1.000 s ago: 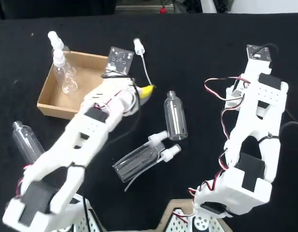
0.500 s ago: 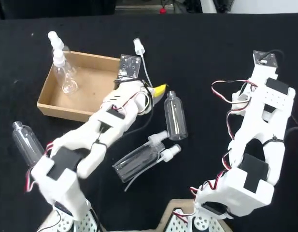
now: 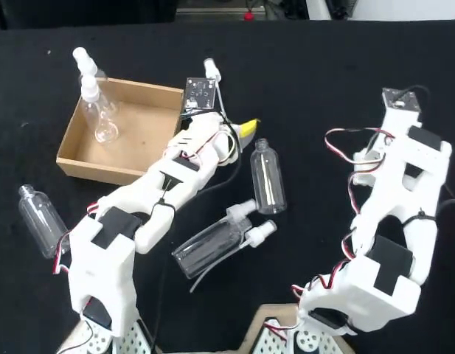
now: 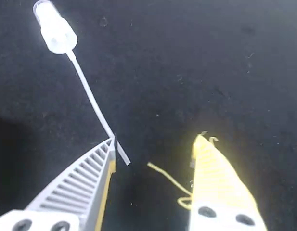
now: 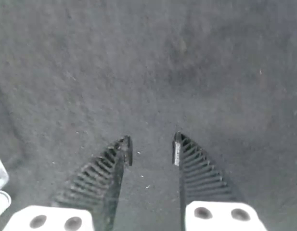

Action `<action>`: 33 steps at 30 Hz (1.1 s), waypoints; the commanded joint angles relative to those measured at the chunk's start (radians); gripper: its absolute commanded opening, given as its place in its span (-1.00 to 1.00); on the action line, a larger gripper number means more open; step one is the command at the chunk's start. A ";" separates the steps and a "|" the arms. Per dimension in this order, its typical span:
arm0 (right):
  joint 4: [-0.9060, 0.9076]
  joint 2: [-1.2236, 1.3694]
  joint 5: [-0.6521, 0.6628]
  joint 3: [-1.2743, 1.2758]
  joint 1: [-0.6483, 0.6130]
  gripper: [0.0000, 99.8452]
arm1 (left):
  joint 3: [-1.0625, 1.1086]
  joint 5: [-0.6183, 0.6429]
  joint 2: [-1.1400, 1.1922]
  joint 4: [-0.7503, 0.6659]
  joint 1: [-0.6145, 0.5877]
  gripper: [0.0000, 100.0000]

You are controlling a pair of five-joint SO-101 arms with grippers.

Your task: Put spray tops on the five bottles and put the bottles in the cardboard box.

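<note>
My left gripper (image 3: 238, 127) is open beside the cardboard box's (image 3: 81, 164) right wall, one finger yellow (image 4: 211, 168) and one grey (image 4: 93, 171). A loose spray top (image 4: 54, 33) lies beyond it, and its thin tube (image 4: 90, 98) runs to the grey fingertip. Two topped bottles (image 3: 96, 110) lie in the box. An uncapped bottle (image 3: 268, 177) lies just right of the gripper, and another (image 3: 41, 220) at the left. A topped bottle (image 3: 211, 243) lies in the middle with a second spray top (image 3: 261, 231) beside it. My right gripper (image 5: 150, 149) is open over bare black cloth.
The whole table is covered in black cloth (image 3: 308, 66). The right arm (image 3: 393, 199) stands at the right side, apart from the bottles. A loose yellow thread (image 4: 170, 180) hangs by the yellow finger.
My left arm has stretched out, and its gripper has moved right and slightly farther, along the spray top's tube. The right arm's wrist has shifted a little towards the near side.
</note>
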 commanded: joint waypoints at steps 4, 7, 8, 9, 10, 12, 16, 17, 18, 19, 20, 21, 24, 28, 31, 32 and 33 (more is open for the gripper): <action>-0.014 -0.073 0.037 -0.004 0.049 -0.71 | -0.062 -0.048 0.026 -0.020 -0.012 -0.58; -0.014 -0.073 0.048 -0.004 0.066 -0.71 | -0.073 -0.038 0.061 -0.020 -0.012 -0.58; -0.014 -0.073 0.048 -0.004 0.072 -0.71 | -0.087 -0.038 0.072 -0.012 -0.012 -0.58; -0.014 -0.073 0.048 -0.005 0.077 -0.71 | -0.107 -0.038 0.084 0.017 -0.012 -0.58; -0.014 -0.073 0.048 -0.007 0.083 -0.71 | -0.142 -0.038 0.097 0.058 -0.013 -0.58; -0.014 -0.073 0.048 -0.007 0.091 -0.71 | -0.225 -0.034 0.129 0.164 -0.013 -0.58; -0.014 -0.070 0.068 -0.002 0.092 -0.71 | -0.378 0.040 0.221 0.325 -0.015 -0.58; -0.014 -0.068 0.072 -0.002 0.092 -0.71 | -0.404 0.041 0.238 0.344 -0.015 -0.58; -0.014 -0.067 0.074 -0.002 0.092 -0.71 | -0.421 0.043 0.250 0.354 -0.015 -0.58; -0.014 -0.065 0.074 -0.002 0.092 -0.71 | -0.426 0.043 0.252 0.359 -0.015 -0.58; -0.014 -0.065 0.074 -0.002 0.092 -0.71 | -0.426 0.044 0.249 0.358 -0.015 -0.58; -0.014 -0.064 0.074 -0.002 0.092 -0.71 | -0.426 0.044 0.244 0.358 -0.015 -0.58; -0.014 -0.064 0.074 -0.002 0.092 -0.71 | -0.426 0.046 0.219 0.358 -0.015 -0.58; -0.014 -0.064 0.074 -0.002 0.089 -0.71 | -0.435 0.046 0.196 0.354 -0.015 -0.58; -0.014 -0.064 0.074 -0.002 0.091 -0.71 | -0.432 0.046 0.198 0.305 -0.015 -0.58; -0.014 -0.064 0.074 -0.002 0.091 -0.71 | -0.426 0.046 0.198 0.292 -0.015 -0.58; -0.014 -0.064 0.074 -0.001 0.091 -0.71 | -0.423 0.046 0.198 0.284 -0.015 -0.58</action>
